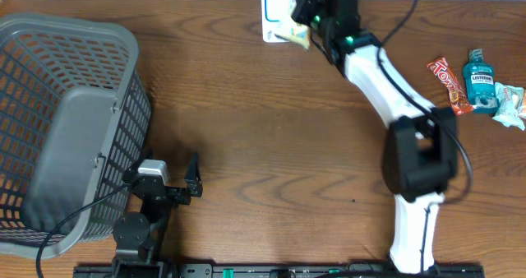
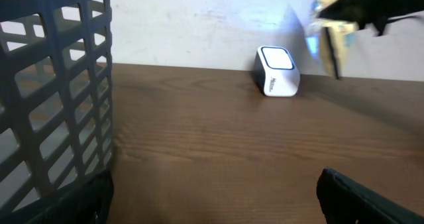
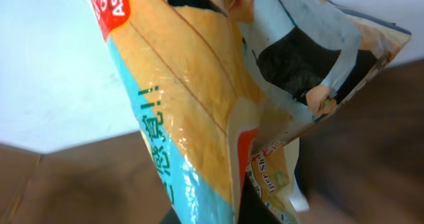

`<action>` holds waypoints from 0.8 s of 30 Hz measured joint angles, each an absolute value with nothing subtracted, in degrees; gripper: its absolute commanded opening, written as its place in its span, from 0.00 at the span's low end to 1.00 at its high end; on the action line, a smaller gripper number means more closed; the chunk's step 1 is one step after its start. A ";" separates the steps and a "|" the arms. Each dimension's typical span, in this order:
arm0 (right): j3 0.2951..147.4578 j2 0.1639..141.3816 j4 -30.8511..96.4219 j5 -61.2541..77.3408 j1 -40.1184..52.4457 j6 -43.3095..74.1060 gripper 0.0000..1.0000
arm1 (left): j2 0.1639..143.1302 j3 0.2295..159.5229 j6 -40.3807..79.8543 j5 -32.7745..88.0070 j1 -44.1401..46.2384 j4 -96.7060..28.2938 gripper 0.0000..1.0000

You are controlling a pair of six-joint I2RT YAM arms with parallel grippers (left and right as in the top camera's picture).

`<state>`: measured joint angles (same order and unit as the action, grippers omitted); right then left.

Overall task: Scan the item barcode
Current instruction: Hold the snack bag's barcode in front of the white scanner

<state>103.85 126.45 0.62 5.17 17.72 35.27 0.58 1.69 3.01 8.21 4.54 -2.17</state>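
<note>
- Right end effector, top centre of the overhead frame: pressed together, pinching the snack packet. The packet fills the right wrist view, so the grip itself is hidden there.
- Left end effector, lower left of the overhead frame: spread wide and holding nothing, just beside the basket.
- Key relation: the scanner lies directly frame-left of the held packet. In the overhead view the packet's edge meets the scanner's right side.
- The left wrist view shows the packet raised off the desk, up and to the right of the scanner and apart from it.
- Long axis of the packet: roughly vertical, hanging down from the grip.
- Nearer arm: the right, by far. The left is well apart.
- Judgement: the barcode face cannot be made out, so the packet may need turning toward the scanner window.
- Count:
  - 1 scanner
  - 1 basket
  - 1 held packet
  - 3 items waiting at the right edge: red packet, mouthwash bottle, pale packet
</note>
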 measured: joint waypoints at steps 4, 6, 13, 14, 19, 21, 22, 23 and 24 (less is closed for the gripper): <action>115.44 135.92 4.23 4.14 18.04 35.59 0.01 | 0.58 1.69 3.03 8.19 4.54 -2.15 0.98; 120.20 139.48 5.85 3.44 18.46 35.62 0.01 | 0.58 1.69 3.01 8.19 4.54 -2.15 0.98; 125.58 142.15 6.83 -0.97 20.40 35.55 0.01 | 0.58 1.69 3.03 8.19 4.54 -2.15 0.98; 125.86 142.15 6.66 -1.26 20.67 35.55 0.01 | 0.58 1.69 3.01 8.19 4.54 -2.15 0.98; 126.23 142.15 6.85 -3.18 21.15 35.46 0.01 | 0.58 1.69 3.03 8.19 4.54 -2.15 0.98; 126.30 142.15 7.11 -3.73 21.15 35.24 0.01 | 0.58 1.69 3.01 8.19 4.54 -2.15 0.98; 126.63 142.15 7.97 -4.01 21.15 35.09 0.01 | 0.58 1.69 3.03 8.19 4.54 -2.15 0.98; 126.87 142.15 8.99 -4.25 21.15 34.92 0.01 | 0.58 1.69 3.03 8.19 4.54 -2.15 0.98; 127.42 142.15 10.70 -4.64 21.12 34.74 0.01 | 0.58 1.69 3.03 8.19 4.54 -2.15 0.98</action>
<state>127.42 142.15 10.70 -4.64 21.12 34.74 0.58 1.69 3.03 8.19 4.54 -2.15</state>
